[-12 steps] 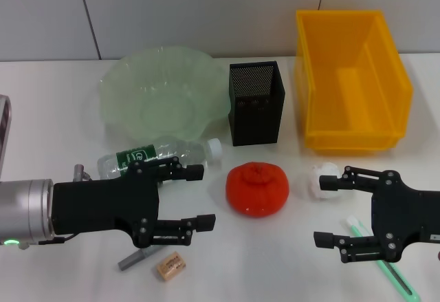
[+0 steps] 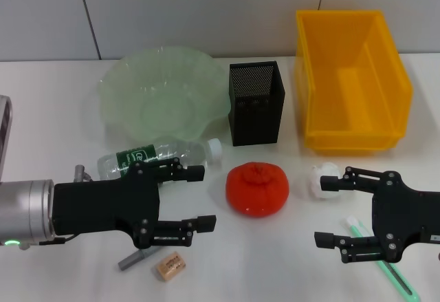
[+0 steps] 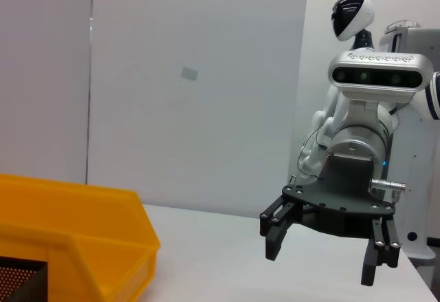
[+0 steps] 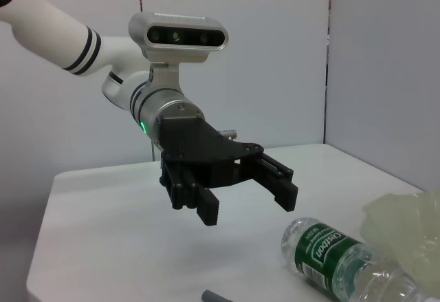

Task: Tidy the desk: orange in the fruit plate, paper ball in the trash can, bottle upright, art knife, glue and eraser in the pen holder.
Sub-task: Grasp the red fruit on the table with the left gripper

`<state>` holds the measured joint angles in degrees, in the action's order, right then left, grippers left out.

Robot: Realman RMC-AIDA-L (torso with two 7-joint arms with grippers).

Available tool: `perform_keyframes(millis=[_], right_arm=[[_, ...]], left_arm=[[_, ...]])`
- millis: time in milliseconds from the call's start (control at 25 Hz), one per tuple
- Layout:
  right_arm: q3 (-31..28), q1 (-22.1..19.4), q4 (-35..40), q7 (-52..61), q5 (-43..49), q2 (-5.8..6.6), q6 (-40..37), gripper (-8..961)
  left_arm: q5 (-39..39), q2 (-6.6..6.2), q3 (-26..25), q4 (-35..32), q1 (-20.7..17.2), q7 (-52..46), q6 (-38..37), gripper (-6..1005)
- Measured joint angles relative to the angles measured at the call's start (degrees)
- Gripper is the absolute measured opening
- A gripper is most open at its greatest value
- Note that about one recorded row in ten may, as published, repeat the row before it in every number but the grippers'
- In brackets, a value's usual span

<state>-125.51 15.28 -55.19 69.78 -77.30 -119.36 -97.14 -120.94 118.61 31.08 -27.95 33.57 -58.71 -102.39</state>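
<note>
A white worktop [image 2: 41,109] runs back to pale grey wall panels, with everything spread from front to back. The left claw [image 2: 199,197] hovers low over the near left, its fingers spread apart and holding nothing; the right claw [image 2: 328,210] hovers at the near right, likewise spread and empty. Between them lies the orange [image 2: 257,188], a squat red-orange fruit on the bare surface. The clear water bottle [image 2: 158,157] lies on its side just behind the left claw, white cap toward the orange, with the translucent green fruit plate [image 2: 161,95] behind it. The black mesh pen holder [image 2: 256,102] stands upright between the plate and the yellow bin [image 2: 350,82] at the back right. The white paper ball [image 2: 322,180] sits by the right claw's upper finger. The green art knife [image 2: 385,269] lies partly under the right claw. A grey glue stick [image 2: 134,259] and a tan eraser [image 2: 170,266] lie near the front edge beneath the left claw.
</note>
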Motion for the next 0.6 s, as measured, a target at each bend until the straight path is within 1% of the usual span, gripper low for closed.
perform_keyframes(millis=[600], right_arm=[[-0.9, -0.1, 0.8, 0.0, 0.2, 0.06, 0.4, 843]], left_arm=[[0.0, 0.04, -0.1, 0.4, 0.2, 0.3, 1.4, 775]])
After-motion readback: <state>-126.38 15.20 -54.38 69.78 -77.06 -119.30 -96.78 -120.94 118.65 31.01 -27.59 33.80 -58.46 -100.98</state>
